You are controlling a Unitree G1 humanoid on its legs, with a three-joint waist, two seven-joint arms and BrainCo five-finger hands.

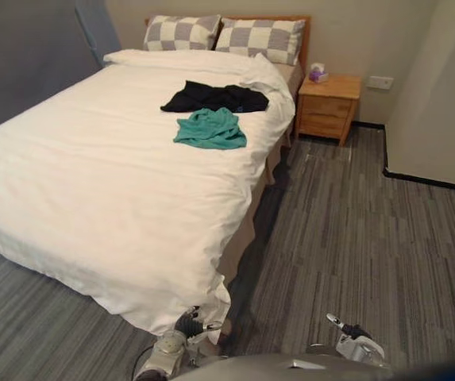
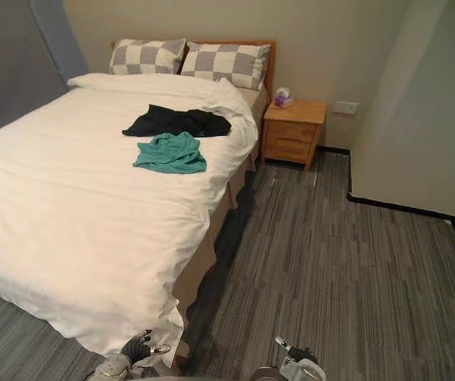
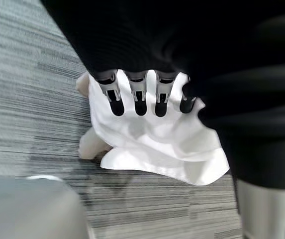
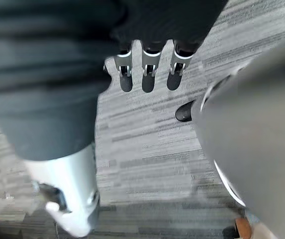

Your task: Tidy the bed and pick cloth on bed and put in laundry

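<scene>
White bed (image 1: 92, 198) on grey carpet (image 1: 354, 238) carries black cloth (image 1: 215, 98) and teal cloth (image 1: 210, 129) (2 pieces, near its right edge); left hand (image 3: 140, 94) and right hand (image 4: 149, 74) straight-fingered, empty.

A bedroom is seen here: a white-covered bed (image 1: 92, 182) is laid out, checked pillows (image 1: 260, 38) are propped against a wooden headboard (image 1: 306, 40), and a nightstand (image 1: 328, 103) is set alongside (grey carpet (image 1: 362, 238) underfoot).
</scene>
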